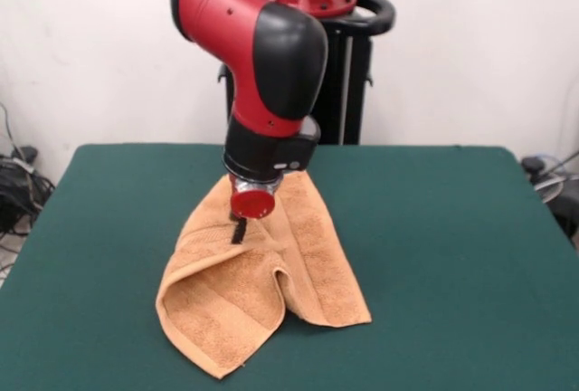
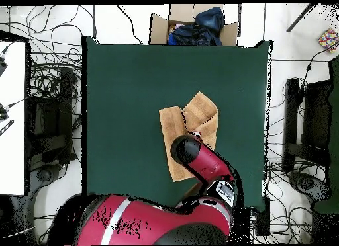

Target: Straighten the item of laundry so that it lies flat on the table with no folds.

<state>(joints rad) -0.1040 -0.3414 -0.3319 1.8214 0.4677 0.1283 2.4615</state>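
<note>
Your pincer (image 1: pixel 239 228) hangs low over the towel (image 1: pixel 262 287), a dark finger reaching into the cloth just below the red wrist; whether it is apart or closed on a pinch you cannot tell from either view (the arm hides it from above). Under and in front of it the towel sits crumpled near the middle of the table (image 1: pixel 452 228), one flap doubled over toward the near left corner, a deep crease running down from the pincer. Expect it to be light, limp and a little grippy on the felt; it should drag rather than slide; take a free corner or hem, not the bunched middle.
</note>
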